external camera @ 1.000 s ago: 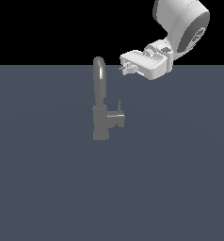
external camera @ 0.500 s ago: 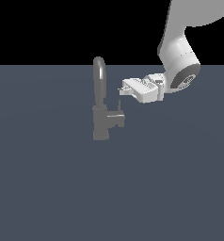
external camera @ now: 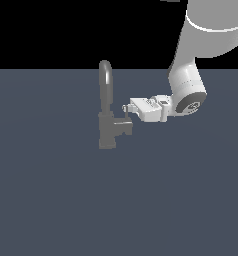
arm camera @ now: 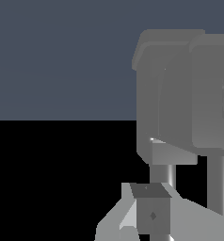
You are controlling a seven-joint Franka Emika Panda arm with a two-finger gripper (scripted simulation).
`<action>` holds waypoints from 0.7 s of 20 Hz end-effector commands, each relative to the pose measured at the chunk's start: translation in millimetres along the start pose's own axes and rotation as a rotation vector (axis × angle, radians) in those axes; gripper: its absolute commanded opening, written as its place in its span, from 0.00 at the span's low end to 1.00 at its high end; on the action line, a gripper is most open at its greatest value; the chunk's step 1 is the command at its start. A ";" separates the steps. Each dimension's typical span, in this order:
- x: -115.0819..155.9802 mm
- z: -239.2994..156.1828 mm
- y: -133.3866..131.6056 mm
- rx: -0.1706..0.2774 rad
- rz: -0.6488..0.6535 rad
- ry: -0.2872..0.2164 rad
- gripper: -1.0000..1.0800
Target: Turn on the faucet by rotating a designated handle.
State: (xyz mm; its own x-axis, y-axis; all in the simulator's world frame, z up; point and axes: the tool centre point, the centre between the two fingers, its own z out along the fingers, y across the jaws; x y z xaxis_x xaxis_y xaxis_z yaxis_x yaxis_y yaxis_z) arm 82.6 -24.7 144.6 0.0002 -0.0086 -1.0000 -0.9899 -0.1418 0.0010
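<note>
The grey faucet (external camera: 107, 107) stands in the middle of the exterior view, its arched spout (external camera: 105, 75) rising from a blocky base (external camera: 107, 134). The handle (external camera: 125, 125) is a short stub on the base's right side with a thin rod rising from it. My gripper (external camera: 125, 108) reaches in from the exterior view's right, level, with its fingertips at the top of that rod. The fingers look closed together, with no gap showing. In the wrist view the gripper (arm camera: 151, 209) sits just before the handle's rod (arm camera: 162, 175), and the faucet's base (arm camera: 180, 94) fills the right of the frame beyond.
The faucet stands on a flat dark blue-grey floor (external camera: 51, 200). My white arm (external camera: 191, 85) comes down from above at the exterior view's right. Nothing else shows.
My gripper has come down and moved towards the exterior view's left, from beside the top of the spout to the handle's rod.
</note>
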 end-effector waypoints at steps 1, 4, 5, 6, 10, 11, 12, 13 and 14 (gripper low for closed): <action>3.1 1.2 -1.0 0.008 0.007 -0.010 0.00; 2.5 1.7 -1.0 0.007 0.005 -0.008 0.00; 2.5 1.7 -1.0 0.007 0.005 -0.008 0.00; 2.5 1.7 -1.0 0.007 0.005 -0.008 0.00; 1.5 1.6 3.1 0.007 0.005 -0.008 0.00; 1.0 1.6 5.1 0.007 0.005 -0.008 0.00; 0.5 1.6 7.2 0.007 0.005 -0.008 0.00; 0.0 1.7 9.2 0.007 0.005 -0.008 0.00; -0.6 1.7 11.3 0.007 0.005 -0.008 0.00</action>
State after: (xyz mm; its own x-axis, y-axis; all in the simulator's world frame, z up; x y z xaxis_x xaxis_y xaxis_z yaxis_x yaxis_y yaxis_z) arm 74.2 -24.2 144.3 -0.0061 -0.0009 -1.0000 -0.9909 -0.1347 0.0062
